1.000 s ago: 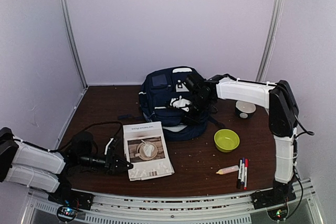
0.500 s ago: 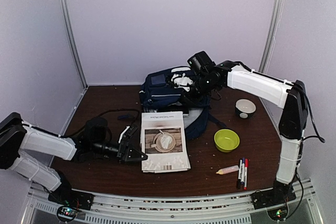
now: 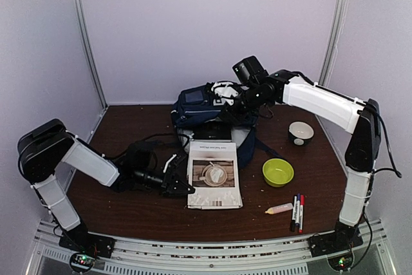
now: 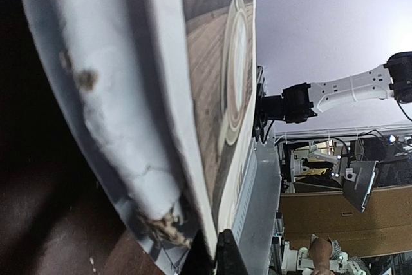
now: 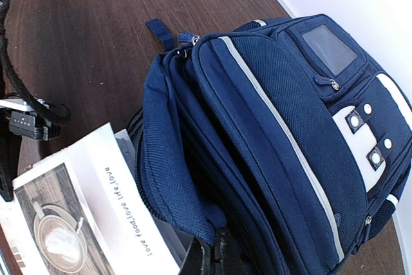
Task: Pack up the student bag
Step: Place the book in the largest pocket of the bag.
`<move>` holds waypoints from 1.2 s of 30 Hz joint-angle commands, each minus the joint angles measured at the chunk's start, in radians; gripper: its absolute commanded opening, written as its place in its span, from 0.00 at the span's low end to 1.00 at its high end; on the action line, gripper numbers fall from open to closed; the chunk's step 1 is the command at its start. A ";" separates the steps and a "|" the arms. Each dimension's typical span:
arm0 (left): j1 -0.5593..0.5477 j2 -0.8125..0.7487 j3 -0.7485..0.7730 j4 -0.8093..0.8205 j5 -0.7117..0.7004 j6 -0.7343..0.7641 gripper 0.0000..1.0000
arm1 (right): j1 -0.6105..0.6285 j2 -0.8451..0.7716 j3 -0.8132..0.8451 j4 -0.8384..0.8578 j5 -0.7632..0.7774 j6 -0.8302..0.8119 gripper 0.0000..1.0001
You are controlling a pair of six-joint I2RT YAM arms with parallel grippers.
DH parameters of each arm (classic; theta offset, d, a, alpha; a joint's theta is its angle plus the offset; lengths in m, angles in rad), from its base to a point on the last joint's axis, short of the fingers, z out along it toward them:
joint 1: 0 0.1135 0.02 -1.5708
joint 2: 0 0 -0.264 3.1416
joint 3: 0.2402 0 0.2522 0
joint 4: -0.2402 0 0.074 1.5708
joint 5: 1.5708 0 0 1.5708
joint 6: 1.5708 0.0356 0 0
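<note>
At the student bag [image 5: 277,114], right pincer [image 5: 212,257] pinches its fabric, left pincer [image 3: 182,187] a booklet [image 3: 214,175] reading "Love food, love life".

White arm links [image 3: 318,101], black joints [image 3: 362,143]

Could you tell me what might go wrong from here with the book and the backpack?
The book is pinched only at one edge by the left jaws, so it could twist or slip. Its far edge may catch on the rim of the backpack instead of sliding in. The right jaws hold just a fold of fabric; if that slips, the opening could close.
</note>
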 commanded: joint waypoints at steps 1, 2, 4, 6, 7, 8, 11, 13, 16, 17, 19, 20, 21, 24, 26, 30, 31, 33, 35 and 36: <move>0.004 0.064 0.078 0.173 0.017 -0.022 0.00 | 0.014 -0.104 0.017 0.047 -0.063 0.004 0.00; 0.010 0.093 0.088 0.199 0.013 -0.042 0.00 | 0.015 -0.105 0.012 0.044 -0.065 0.002 0.00; 0.027 0.135 0.093 0.297 0.004 -0.098 0.00 | 0.019 -0.107 0.005 0.038 -0.066 -0.001 0.00; 0.050 0.178 0.099 0.380 0.006 -0.153 0.00 | 0.021 -0.113 -0.003 0.036 -0.071 -0.004 0.00; 0.060 0.200 0.107 0.412 0.009 -0.174 0.00 | 0.022 -0.116 -0.009 0.038 -0.074 -0.004 0.00; 0.070 0.217 0.119 0.434 0.013 -0.188 0.00 | 0.024 -0.120 -0.016 0.040 -0.076 -0.004 0.00; 0.090 0.253 0.167 0.445 0.031 -0.199 0.00 | 0.032 -0.123 -0.030 0.041 -0.084 -0.008 0.00; 0.093 0.255 0.203 0.398 0.035 -0.184 0.00 | 0.037 -0.120 -0.031 0.040 -0.084 -0.009 0.00; 0.095 0.232 0.241 0.271 0.030 -0.124 0.00 | 0.043 -0.116 -0.033 0.034 -0.087 -0.015 0.00; 0.098 0.224 0.251 0.228 0.024 -0.102 0.00 | 0.045 -0.115 -0.035 0.032 -0.087 -0.019 0.00; 0.112 0.215 0.266 0.173 0.019 -0.081 0.00 | 0.049 -0.115 -0.042 0.028 -0.086 -0.033 0.00; 0.122 0.213 0.272 0.147 0.015 -0.072 0.00 | 0.051 -0.116 -0.046 0.027 -0.087 -0.037 0.00; 0.132 0.211 0.279 0.111 0.007 -0.056 0.00 | 0.051 -0.115 -0.052 0.027 -0.087 -0.040 0.00; 0.163 0.213 0.308 -0.029 -0.025 0.021 0.00 | 0.052 -0.118 -0.073 0.025 -0.092 -0.048 0.00; 0.177 0.219 0.335 -0.098 -0.040 0.059 0.00 | 0.052 -0.119 -0.087 0.024 -0.093 -0.056 0.00; 0.182 0.243 0.398 -0.100 -0.036 0.054 0.00 | 0.052 -0.122 -0.118 0.027 -0.105 -0.064 0.00; 0.183 0.252 0.415 -0.105 -0.041 0.052 0.00 | 0.053 -0.121 -0.127 0.028 -0.105 -0.065 0.00; 0.186 0.263 0.442 -0.117 -0.053 0.050 0.00 | 0.052 -0.119 -0.136 0.029 -0.104 -0.068 0.00; 0.195 0.267 0.454 -0.116 -0.067 0.050 0.00 | 0.052 -0.117 -0.145 0.029 -0.101 -0.075 0.00; 0.200 0.265 0.453 -0.111 -0.072 0.047 0.03 | 0.052 -0.115 -0.149 0.029 -0.098 -0.078 0.00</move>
